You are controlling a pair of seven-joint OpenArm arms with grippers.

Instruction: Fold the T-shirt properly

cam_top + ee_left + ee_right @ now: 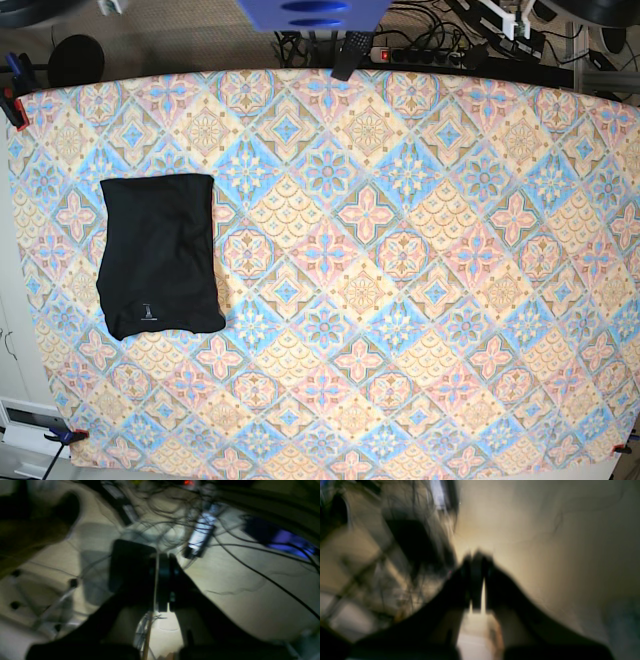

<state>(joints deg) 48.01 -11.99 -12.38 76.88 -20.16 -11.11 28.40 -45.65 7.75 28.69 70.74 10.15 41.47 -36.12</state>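
The black T-shirt (160,255) lies folded into a neat rectangle on the left part of the patterned tablecloth (400,260). A tiny white label mark (147,310) shows near its front edge. Both arms show partly at the top edge of the base view. My left gripper (163,557) is seen in the left wrist view with its dark fingers pressed together and nothing between them, over a pale floor with cables. My right gripper (477,555) is blurred in the right wrist view, its fingers also together and empty. The shirt shows in neither wrist view.
A power strip (420,55) and cables lie beyond the table's far edge; they also show in the left wrist view (201,533). A blue object (312,12) hangs at the top centre. Clamps (12,105) hold the cloth at the left corners.
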